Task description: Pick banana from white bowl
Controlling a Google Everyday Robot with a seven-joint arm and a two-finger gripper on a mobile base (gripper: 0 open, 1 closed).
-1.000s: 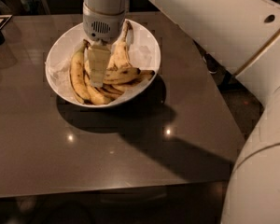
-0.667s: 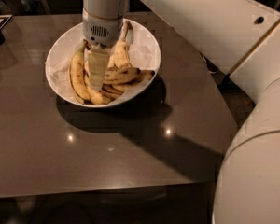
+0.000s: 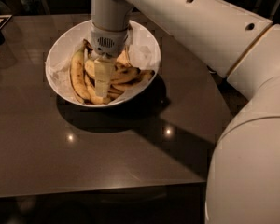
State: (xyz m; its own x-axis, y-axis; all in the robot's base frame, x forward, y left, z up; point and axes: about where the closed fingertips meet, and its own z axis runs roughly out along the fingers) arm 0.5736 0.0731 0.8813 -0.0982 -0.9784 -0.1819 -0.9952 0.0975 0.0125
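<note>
Several bananas (image 3: pixel 78 73) in the white bowl (image 3: pixel 55 56) surround the gripper (image 3: pixel 102 80); its hold unclear.

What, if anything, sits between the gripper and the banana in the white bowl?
Nothing visible does. The gripper is down inside the white bowl, right beside the banana at the pile's outer edge. Other bananas crowd in on the gripper's far side. Whether it touches the banana cannot be told.
</note>
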